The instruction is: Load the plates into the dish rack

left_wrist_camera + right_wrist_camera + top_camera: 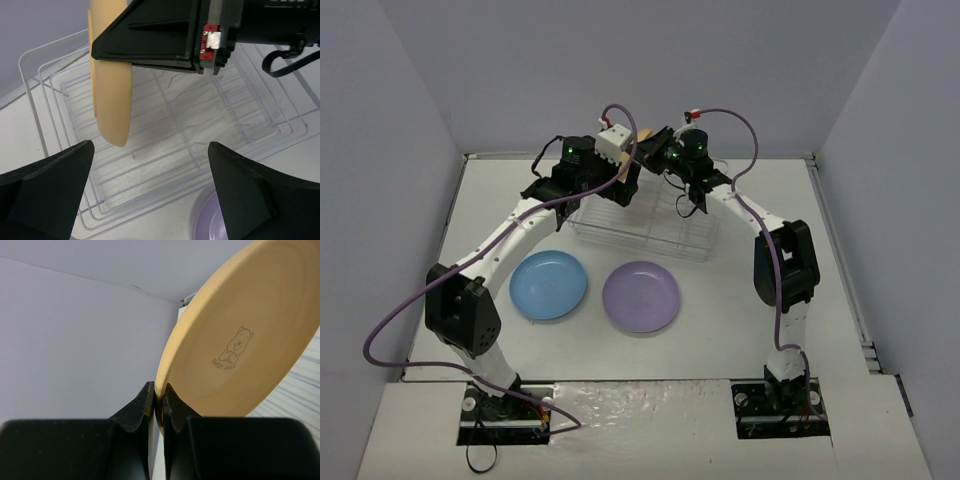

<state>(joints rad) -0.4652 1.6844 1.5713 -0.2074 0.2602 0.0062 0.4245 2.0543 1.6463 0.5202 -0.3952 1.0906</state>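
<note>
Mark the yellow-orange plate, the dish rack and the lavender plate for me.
yellow-orange plate [240,340], right wrist view, printed face.
dish rack [650,245], top external view, front wall.
lavender plate [641,296], top external view, centre.

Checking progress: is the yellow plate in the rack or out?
Out. The yellow plate hangs on edge above the dish rack, pinched at its rim by the right gripper.

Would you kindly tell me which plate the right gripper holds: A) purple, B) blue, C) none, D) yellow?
D: the right gripper is shut on the rim of the yellow plate; the blue plate and purple plate lie on the table.
</note>
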